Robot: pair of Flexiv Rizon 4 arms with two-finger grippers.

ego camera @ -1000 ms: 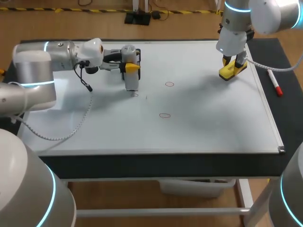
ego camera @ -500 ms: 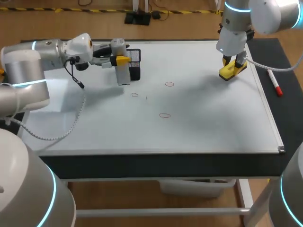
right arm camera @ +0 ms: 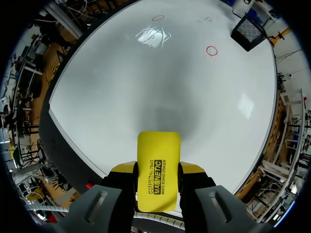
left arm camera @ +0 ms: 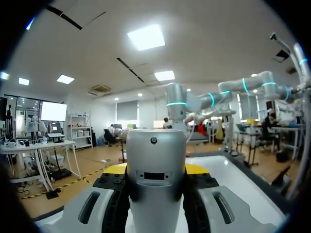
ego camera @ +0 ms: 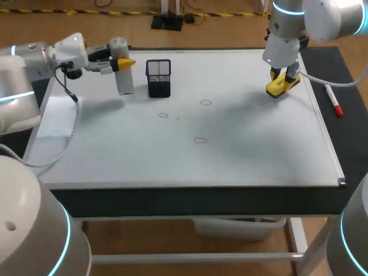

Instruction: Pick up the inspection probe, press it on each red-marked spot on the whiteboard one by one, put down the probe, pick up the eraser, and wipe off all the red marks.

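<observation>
From the head view, my left end effector (ego camera: pixel 122 62) is over the far left part of the whiteboard (ego camera: pixel 259 144). It is closed on the gray probe (ego camera: pixel 125 81), which stands upright between the 2 fingers. Just beside the probe stands a black mesh cup (ego camera: pixel 158 77). 3 red marks (ego camera: pixel 199 140) are near the middle of the board, all apart from the probe. My right end effector (ego camera: pixel 286 80) is at the far right part of the board and it grips the yellow eraser (ego camera: pixel 278 89). A red marker (ego camera: pixel 333 100) lies on the dark tabletop (ego camera: pixel 345 132), beside the board's right edge.

From the left wrist view, the probe fills the gap between my yellow tips, and both fingers press on its sides.

From the right wrist view, the eraser sits between both fingers and sticks out ahead of them toward the board. I cannot tell if it touches the board. The red marks and the mesh cup are far ahead of it.
</observation>
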